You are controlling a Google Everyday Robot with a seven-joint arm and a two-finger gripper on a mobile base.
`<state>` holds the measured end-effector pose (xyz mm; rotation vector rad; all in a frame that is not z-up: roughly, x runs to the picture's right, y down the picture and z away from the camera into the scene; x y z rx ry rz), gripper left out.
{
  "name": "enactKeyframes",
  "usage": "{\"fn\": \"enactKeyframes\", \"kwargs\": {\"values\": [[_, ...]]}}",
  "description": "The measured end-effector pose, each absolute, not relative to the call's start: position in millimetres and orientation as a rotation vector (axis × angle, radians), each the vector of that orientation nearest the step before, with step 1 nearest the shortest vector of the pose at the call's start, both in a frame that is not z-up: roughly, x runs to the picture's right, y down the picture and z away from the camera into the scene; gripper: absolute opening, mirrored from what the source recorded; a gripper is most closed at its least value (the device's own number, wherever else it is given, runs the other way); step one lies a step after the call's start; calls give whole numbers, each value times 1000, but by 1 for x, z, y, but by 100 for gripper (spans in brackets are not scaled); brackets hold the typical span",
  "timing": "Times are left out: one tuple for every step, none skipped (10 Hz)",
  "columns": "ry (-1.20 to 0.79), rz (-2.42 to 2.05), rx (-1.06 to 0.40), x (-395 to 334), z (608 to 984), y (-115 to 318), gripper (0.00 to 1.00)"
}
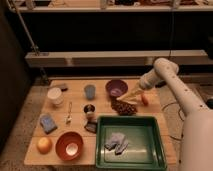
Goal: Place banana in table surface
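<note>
My arm [176, 86] rises from base [198, 142], elbow high, forearm angled down. Gripper [132, 94] low, just beside purple bowl [116, 88], on the bowl's side facing my base.

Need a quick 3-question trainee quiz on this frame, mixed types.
1. True or false: the gripper is over the tray.
2. What lies in the tray? A) cloth B) spoon C) sponge
3. Fill in: the banana is just right of the ____ bowl.
Key: 1 false, the gripper is at the banana, beside the bowl; 2 A; 3 purple.
</note>
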<state>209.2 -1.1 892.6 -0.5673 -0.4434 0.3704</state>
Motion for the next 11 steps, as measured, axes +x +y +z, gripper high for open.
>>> {"fn": "enactKeyframes", "kwargs": {"values": [[-452, 385, -544, 220, 875, -23, 0], [-458, 395, -521, 228, 860, -43, 0], [-461, 403, -495, 235, 845, -63, 0], [-449, 419, -451, 249, 826, -92, 0], [-438, 437, -427, 262, 818, -109, 0], [-427, 457, -409, 276, 812, -122, 0], [-417, 473, -399, 288, 806, -133, 0], [-411, 481, -390, 293, 802, -141, 0], [-404, 488, -385, 298, 799, -146, 0], [-400, 493, -379, 301, 796, -149, 0], [-398, 495, -378, 303, 795, -149, 0]]}}
